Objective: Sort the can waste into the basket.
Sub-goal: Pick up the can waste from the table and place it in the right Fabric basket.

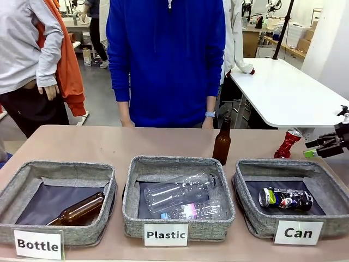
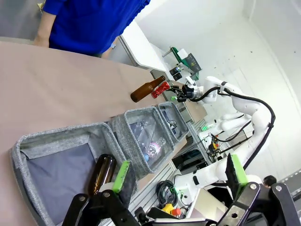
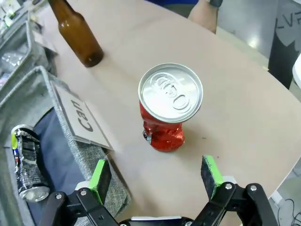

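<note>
A creased red can (image 1: 287, 144) stands upright on the table just behind the grey basket (image 1: 329, 184) labelled "Can". In the right wrist view the red can (image 3: 170, 108) shows its silver top. My right gripper (image 3: 157, 175) is open and just short of it, nothing between its green pads. From the front, my right gripper (image 1: 322, 148) reaches in from the right edge beside that can. A dark blue and silver can (image 1: 285, 198) lies on its side inside the basket (image 3: 91, 157). My left gripper (image 2: 178, 174) is held up open and empty off to the side of the "Bottle" basket (image 2: 28, 146).
A brown glass bottle (image 1: 222, 141) stands left of the red can. The middle "Plastic" basket (image 1: 133, 188) holds clear plastic bottles. The left "Bottle" basket (image 1: 22, 177) holds a brown bottle (image 1: 79, 209). A person in blue (image 1: 166, 60) stands at the far edge.
</note>
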